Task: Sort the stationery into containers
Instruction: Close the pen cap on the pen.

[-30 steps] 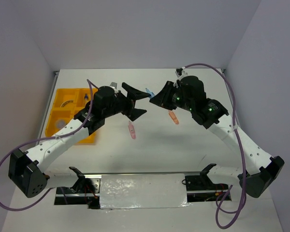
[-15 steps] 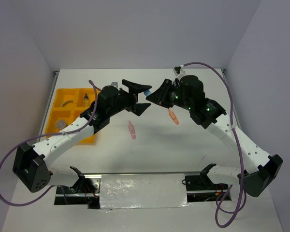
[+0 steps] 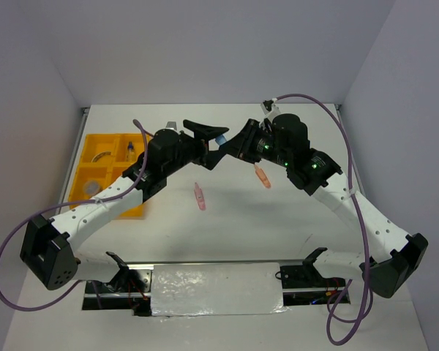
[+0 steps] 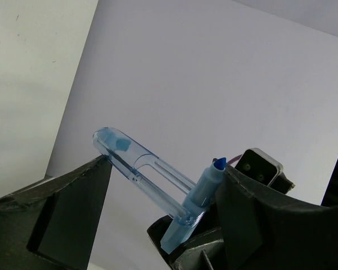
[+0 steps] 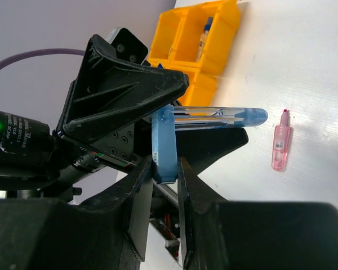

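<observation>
- Mid-air handover, upper centre of the top view: the right gripper (image 5: 164, 169) pinches the blue clip-like piece (image 5: 211, 117) by its base.
- The left gripper (image 3: 211, 143) is spread, jaws either side of the clear end; it probably must close before the right releases.
- The tray (image 3: 102, 136) sits far left; the pink piece (image 3: 200, 197) and orange piece (image 3: 263, 177) lie lower, off that line.

blue piece (image 4: 141, 166) aloft; pink piece (image 3: 199, 197), orange piece (image 3: 262, 176) lying flat; bottle (image 5: 203, 38) in tray (image 5: 224, 28).

Left gripper (image 4: 166, 167) spread wide; right gripper (image 5: 166, 169) clamping blue clip (image 5: 214, 117)
</observation>
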`<action>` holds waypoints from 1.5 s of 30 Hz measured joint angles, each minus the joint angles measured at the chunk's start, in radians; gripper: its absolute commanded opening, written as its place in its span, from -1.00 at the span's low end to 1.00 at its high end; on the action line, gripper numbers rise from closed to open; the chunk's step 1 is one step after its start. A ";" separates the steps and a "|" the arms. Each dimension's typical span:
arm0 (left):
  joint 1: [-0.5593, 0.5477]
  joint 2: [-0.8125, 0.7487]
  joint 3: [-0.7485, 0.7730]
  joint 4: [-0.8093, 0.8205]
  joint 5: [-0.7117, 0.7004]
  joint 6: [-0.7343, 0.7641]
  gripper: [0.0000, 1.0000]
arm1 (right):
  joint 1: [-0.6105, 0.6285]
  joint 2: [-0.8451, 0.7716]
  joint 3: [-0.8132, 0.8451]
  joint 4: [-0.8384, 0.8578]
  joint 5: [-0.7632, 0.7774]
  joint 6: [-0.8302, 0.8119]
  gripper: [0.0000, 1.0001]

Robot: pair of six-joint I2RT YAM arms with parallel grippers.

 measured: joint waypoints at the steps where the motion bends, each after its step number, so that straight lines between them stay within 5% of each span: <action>1: 0.000 0.000 0.000 0.002 -0.002 0.000 0.66 | 0.000 0.000 0.000 0.000 0.001 0.000 -1.00; 8: 0.000 0.013 0.000 0.025 -0.003 0.004 0.59 | 0.000 0.003 0.000 -0.002 0.006 -0.005 -1.00; 19: 0.000 0.026 0.036 0.034 -0.004 0.079 0.23 | 0.002 0.003 -0.003 -0.011 0.025 -0.016 -1.00; 26: 0.001 0.026 0.060 0.005 -0.018 0.136 -0.19 | 0.002 0.003 -0.015 -0.010 0.034 -0.018 -1.00; 45: 0.021 0.035 0.115 0.009 0.038 0.342 -0.24 | 0.002 -0.014 -0.016 0.012 0.023 0.000 -1.00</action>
